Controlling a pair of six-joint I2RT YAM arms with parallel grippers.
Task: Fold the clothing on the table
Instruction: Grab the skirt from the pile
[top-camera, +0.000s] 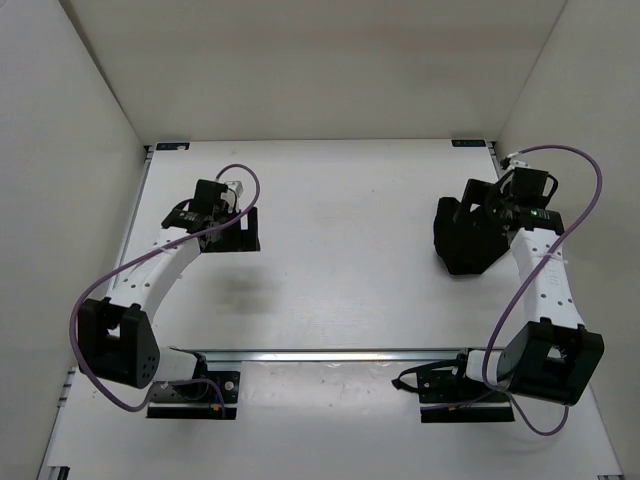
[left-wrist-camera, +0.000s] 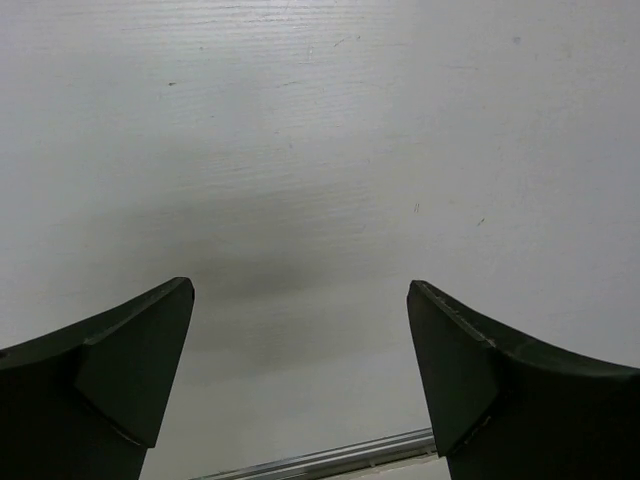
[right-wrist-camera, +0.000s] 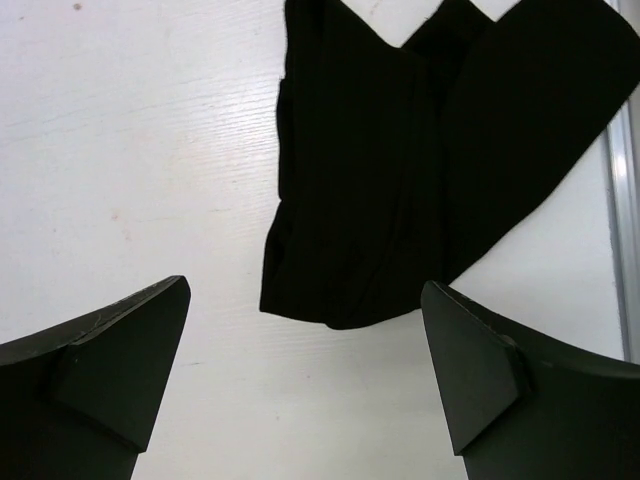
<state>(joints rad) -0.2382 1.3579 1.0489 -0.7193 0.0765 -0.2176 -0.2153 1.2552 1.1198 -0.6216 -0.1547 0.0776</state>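
Right hand, spread, hovers over clothing stretching lengthwise ahead.

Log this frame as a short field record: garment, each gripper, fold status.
clothing: black, bunched in a heap on the right side of the table
left gripper: open, empty, over bare table
right gripper: open, empty, clothing lying just ahead of it
fold status: no tidy fold visible
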